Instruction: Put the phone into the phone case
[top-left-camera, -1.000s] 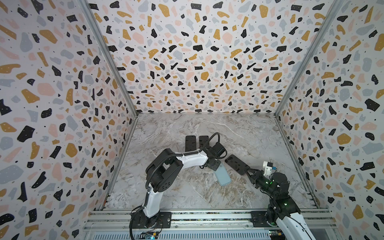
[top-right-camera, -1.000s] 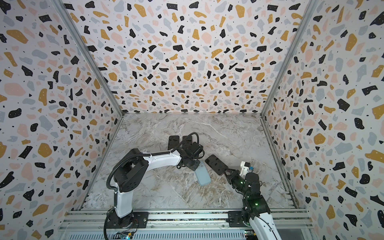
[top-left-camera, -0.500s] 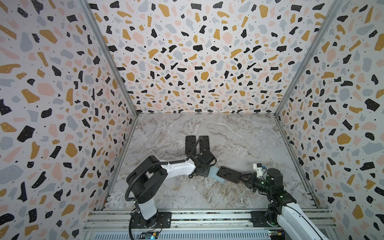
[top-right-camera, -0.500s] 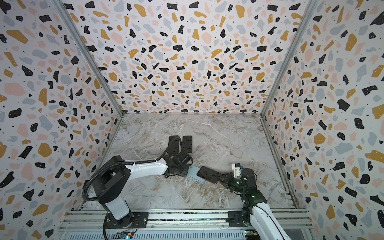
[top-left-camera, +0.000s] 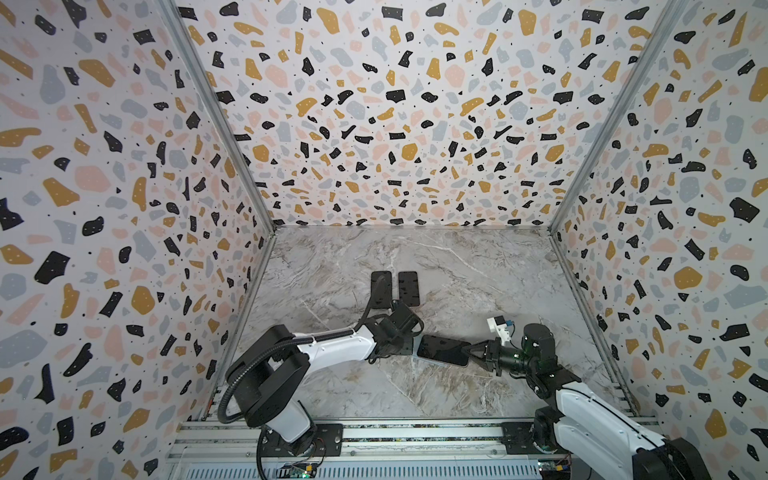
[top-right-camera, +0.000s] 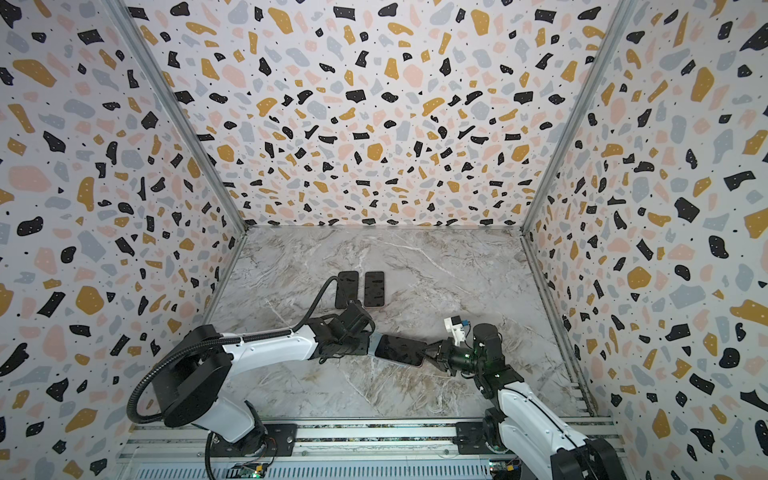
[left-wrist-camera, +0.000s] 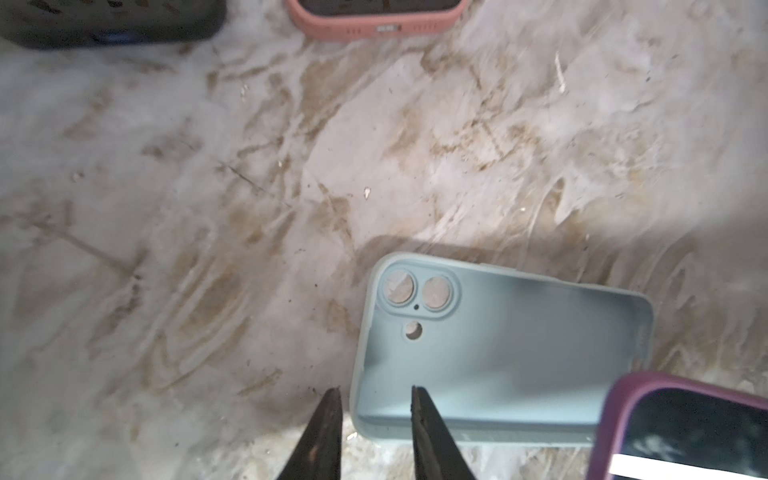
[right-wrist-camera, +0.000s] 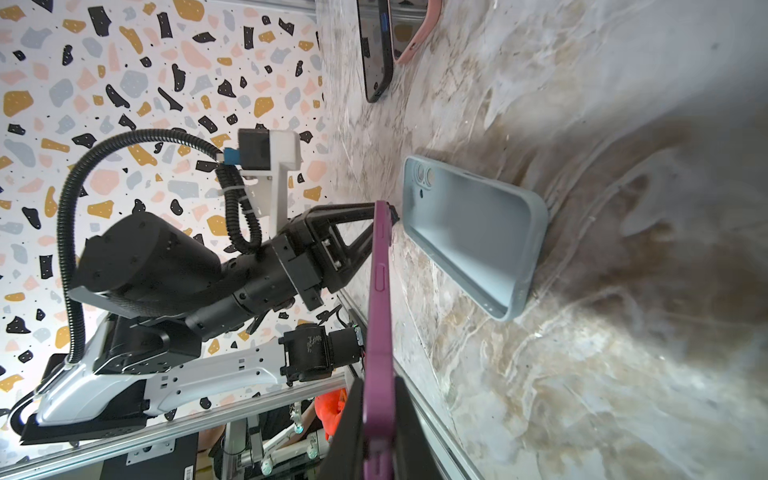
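Not finished. On the worktop (top-left-camera: 457, 266), mouth up and empty, the phone case (left-wrist-camera: 498, 353), with nothing seated in it. Just above the phone case, tilted and apart from it along its visible length, the purple-edged phone (top-left-camera: 442, 350), pinched hard at one short end by the right pincer (top-left-camera: 468, 354). At the case's camera-hole end, the left pincer (left-wrist-camera: 376, 392): narrowly parted, holding nothing, tips astride the rim. Left to do, by judgement: squaring the phone to the case, dipping one end in, pressing the corners home.

As for room: enclosure walls (top-left-camera: 374, 124) well away from the case on every side. Bare worktop around the case nearly all the way. Behind the case, well apart from it, a black-cased phone (left-wrist-camera: 108, 23) and a pink-cased phone (left-wrist-camera: 374, 18), side by side. Tightest at the case itself: a pincer near each end, and a raised rim likely to snag a phone corner coming in skewed.
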